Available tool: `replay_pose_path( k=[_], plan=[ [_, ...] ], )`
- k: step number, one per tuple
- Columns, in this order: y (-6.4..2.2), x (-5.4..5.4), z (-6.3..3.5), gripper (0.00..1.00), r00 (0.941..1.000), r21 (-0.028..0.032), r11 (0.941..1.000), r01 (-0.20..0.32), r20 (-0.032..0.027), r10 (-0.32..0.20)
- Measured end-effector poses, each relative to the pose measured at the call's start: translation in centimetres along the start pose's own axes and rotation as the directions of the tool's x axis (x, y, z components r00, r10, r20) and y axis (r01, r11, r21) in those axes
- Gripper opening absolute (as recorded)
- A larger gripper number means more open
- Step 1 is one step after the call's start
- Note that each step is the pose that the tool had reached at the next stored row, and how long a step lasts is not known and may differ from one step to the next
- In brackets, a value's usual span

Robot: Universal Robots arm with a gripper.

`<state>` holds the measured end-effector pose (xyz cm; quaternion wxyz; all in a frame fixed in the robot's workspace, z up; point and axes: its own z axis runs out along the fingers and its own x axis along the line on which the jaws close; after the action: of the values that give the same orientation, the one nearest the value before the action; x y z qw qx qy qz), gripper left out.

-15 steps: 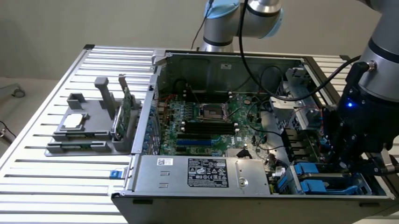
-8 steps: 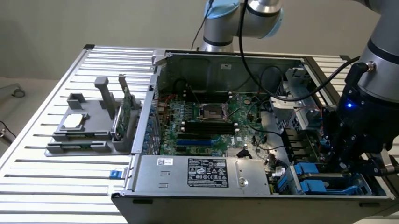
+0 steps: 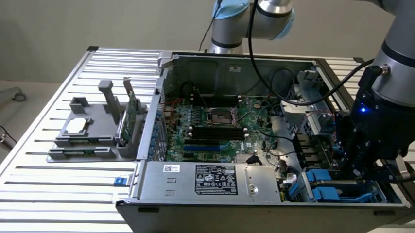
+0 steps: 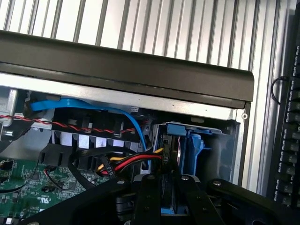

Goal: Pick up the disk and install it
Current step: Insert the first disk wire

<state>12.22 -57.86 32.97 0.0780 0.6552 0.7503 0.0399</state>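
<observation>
Claw (image 4: 168,182) is clamping the disk (image 4: 170,149) on edge, long axis pointing ahead into the corner of the computer case (image 4: 140,70).

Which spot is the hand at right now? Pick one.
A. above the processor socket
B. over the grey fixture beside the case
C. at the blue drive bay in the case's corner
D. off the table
C: the hand sits at the blue drive bay at the exterior view's right, the disk edge-on between its fingers.
</observation>
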Motion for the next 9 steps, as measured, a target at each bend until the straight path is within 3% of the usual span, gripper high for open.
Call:
replay_pose_path(
  k=[9],
  plan=[
    [-0.01, 0.04, 0.06, 0.18, 1.0000, 0.0000, 1.0000, 0.000, 0.0000, 0.000]
  ],
)
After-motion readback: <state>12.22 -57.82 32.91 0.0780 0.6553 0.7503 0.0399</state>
